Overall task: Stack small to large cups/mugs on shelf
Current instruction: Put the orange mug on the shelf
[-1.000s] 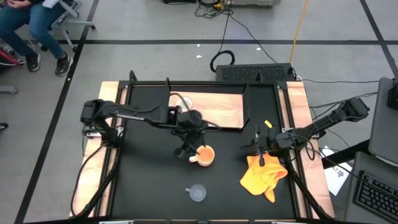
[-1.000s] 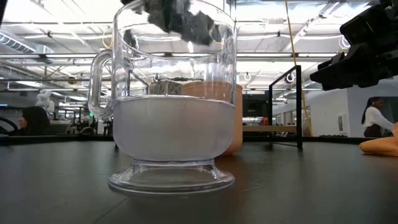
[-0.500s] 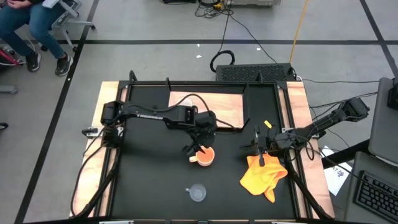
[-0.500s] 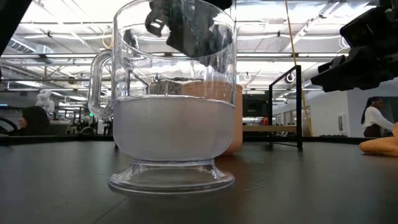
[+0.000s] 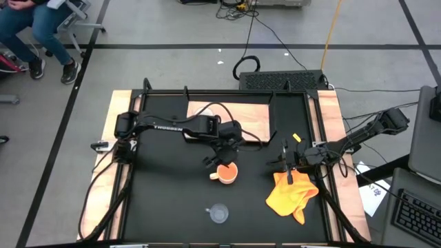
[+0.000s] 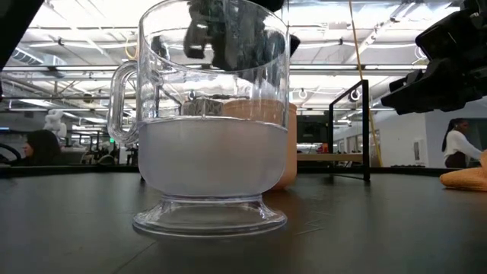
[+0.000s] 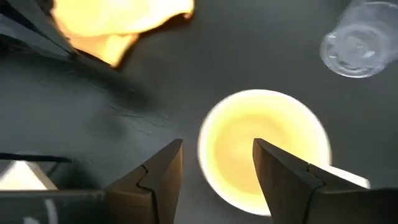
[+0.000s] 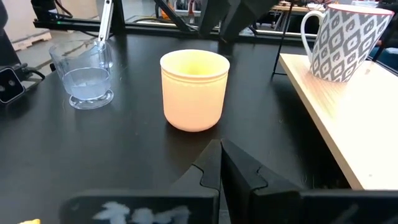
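Cloth (image 5: 292,193) beside idle right end effector (image 5: 289,167), glass cup (image 5: 219,214) apart

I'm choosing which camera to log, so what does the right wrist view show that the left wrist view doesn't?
Only the right wrist view shows the white patterned mug standing on the shelf, and the shut right gripper. The left wrist view shows the open left gripper above the orange-yellow mug, and the orange-yellow cloth. Both show that mug and the clear glass cup.

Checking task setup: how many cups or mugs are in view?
3: a patterned white mug on the shelf; an orange-yellow mug mid-table under the left gripper; a clear glass cup at the table's near edge.
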Motion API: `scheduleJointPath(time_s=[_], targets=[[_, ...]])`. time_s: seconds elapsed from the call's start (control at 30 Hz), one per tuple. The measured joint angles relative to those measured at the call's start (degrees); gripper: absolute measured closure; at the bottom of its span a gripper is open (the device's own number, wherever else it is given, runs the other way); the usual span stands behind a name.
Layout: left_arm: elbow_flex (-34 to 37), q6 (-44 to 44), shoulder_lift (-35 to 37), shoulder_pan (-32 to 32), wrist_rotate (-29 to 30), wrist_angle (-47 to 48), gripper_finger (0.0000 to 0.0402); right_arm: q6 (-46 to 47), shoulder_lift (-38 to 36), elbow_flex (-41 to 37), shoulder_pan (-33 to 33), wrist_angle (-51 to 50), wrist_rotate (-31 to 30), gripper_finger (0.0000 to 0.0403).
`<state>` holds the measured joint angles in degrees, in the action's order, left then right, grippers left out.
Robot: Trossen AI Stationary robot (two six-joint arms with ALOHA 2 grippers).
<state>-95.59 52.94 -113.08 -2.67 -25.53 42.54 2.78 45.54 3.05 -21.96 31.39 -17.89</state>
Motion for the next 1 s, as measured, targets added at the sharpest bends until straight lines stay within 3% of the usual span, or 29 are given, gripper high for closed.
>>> scheduleJointPath(time_s=[0.2, 1.0], targets=[[-0.08, 1.04, -1.09, -1.03, -4.95, -1.31, 0.0206, -0.61, 0.0, 0.0, 0.0, 0.1, -0.02, 0.0403], [0.0, 1.0, -5.92, -2.55, -5.74, -6.06, 0.0206, -0.43, 0.24, 0.0, 0.0, -0.36, -0.02, 0.0403]])
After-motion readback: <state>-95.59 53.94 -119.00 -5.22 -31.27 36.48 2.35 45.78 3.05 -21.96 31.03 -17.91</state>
